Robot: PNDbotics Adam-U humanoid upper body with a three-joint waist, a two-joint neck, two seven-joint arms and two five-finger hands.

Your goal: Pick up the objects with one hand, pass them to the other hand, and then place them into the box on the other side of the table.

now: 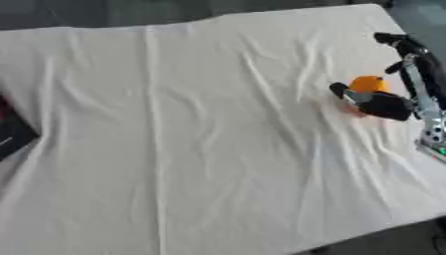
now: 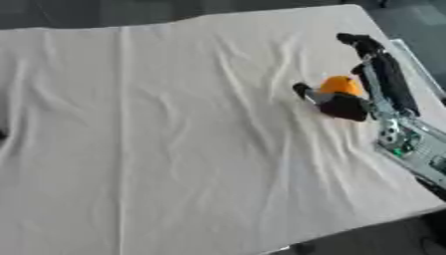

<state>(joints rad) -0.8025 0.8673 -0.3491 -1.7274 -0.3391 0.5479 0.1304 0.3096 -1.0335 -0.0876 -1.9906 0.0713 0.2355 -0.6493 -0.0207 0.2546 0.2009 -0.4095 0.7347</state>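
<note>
While the cloth-covered surface (image 1: 191, 139) lies wrinkled across most of the frame, a fold could snag the fingers. Dark box (image 1: 13, 132) sits at the far left edge, well apart, nothing between. Right robot hand (image 2: 341, 105) at right of frame is open above the orange object (image 2: 338, 84); slipping seems possible. Left hand unseen.

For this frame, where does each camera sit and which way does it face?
Left eye view: in the head, looking down at the white cloth; dark box at left edge, right hand open above the orange object.
Right eye view: beside it, same downward look; more right arm, no box.
Shared: cloth, hand, orange object.
</note>
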